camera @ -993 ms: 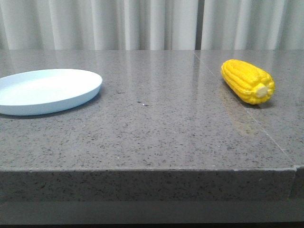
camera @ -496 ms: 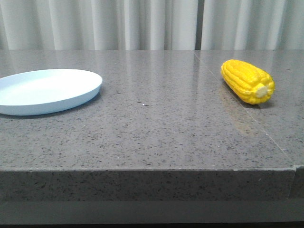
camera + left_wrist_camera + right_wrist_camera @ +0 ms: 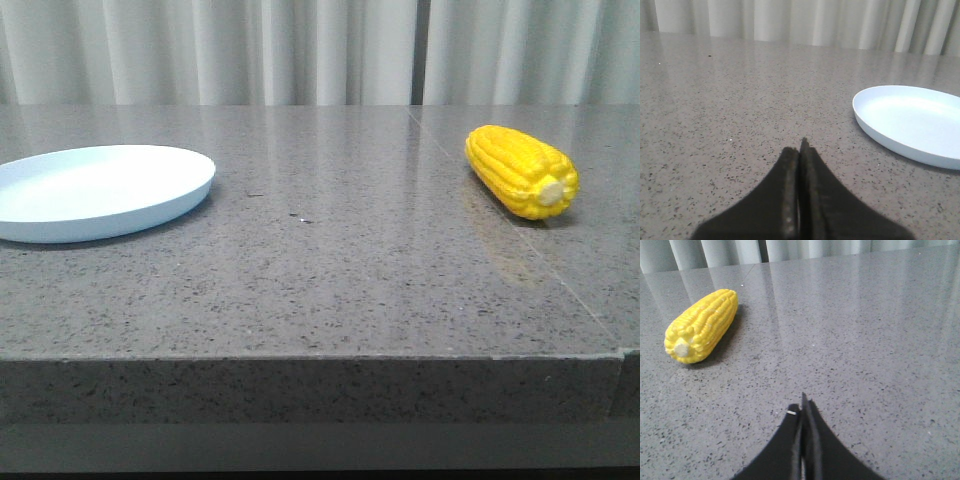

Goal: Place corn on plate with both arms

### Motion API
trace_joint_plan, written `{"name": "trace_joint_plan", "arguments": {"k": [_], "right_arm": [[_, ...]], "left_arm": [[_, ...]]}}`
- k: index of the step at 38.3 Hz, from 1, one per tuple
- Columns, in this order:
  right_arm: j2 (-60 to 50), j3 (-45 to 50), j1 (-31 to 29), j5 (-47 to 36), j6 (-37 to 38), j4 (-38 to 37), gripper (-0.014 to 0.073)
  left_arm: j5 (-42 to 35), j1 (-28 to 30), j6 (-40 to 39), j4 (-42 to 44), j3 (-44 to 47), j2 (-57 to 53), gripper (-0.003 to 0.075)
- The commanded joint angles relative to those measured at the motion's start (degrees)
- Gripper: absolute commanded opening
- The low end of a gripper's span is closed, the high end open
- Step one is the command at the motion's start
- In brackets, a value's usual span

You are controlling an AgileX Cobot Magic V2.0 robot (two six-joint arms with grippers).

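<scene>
The yellow corn [image 3: 521, 171] lies on the grey stone table at the right of the front view, its pale stub end toward the front. It also shows in the right wrist view [image 3: 702, 325]. The pale blue-white plate [image 3: 95, 190] sits at the left, empty; it also shows in the left wrist view [image 3: 912, 122]. My left gripper [image 3: 799, 147] is shut and empty, above bare table beside the plate. My right gripper [image 3: 802, 405] is shut and empty, above bare table, apart from the corn. Neither gripper shows in the front view.
The table's front edge [image 3: 310, 357] runs across the front view. A seam [image 3: 500, 215] crosses the tabletop near the corn. White curtains [image 3: 320, 50] hang behind the table.
</scene>
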Motion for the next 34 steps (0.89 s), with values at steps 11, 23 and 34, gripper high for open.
{"name": "trace_joint_plan", "arguments": {"k": [11,23,34], "right_arm": [[-0.7,-1.3,-0.4,-9.2,-0.6,0.4,-0.0067],[0.1,-13.2,-0.4,0.4,-0.6,2.8,-0.0066],[14.2,-30.4,-0.4,5.9,-0.6,3.0,-0.0065]], "left_arm": [[-14.9,-0.1,-0.1,-1.9,1.3,-0.9,-0.0020],[-12.6,-0.1,-0.1,-1.2,-10.2,0.3,-0.0020],[3.0,-0.1,0.3,0.5,-26.6,14.1,-0.0020]]}}
